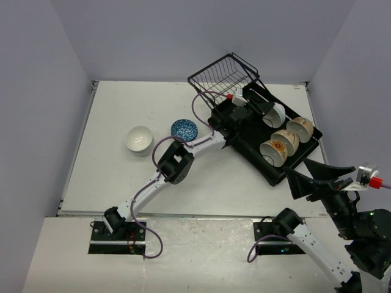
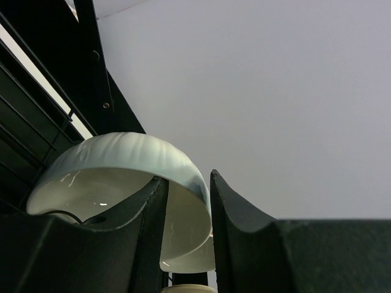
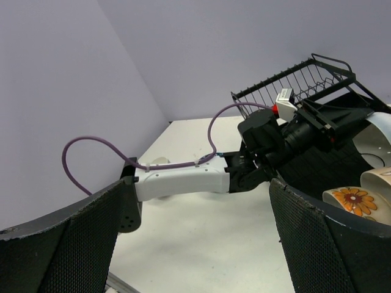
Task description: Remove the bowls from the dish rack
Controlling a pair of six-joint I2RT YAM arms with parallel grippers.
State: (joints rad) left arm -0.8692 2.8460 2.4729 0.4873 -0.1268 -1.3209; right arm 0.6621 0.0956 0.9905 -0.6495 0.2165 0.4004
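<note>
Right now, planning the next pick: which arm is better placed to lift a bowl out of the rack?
Left: the left claw is closing on a white bowl's rim in the dish rack; the right claw hangs open, short of it.

No text, label, brand, number or sign can be read in any of the views. There is none on the bowls (image 1: 278,149), which carry only painted patterns, and none on the dish rack (image 1: 247,146).
</note>
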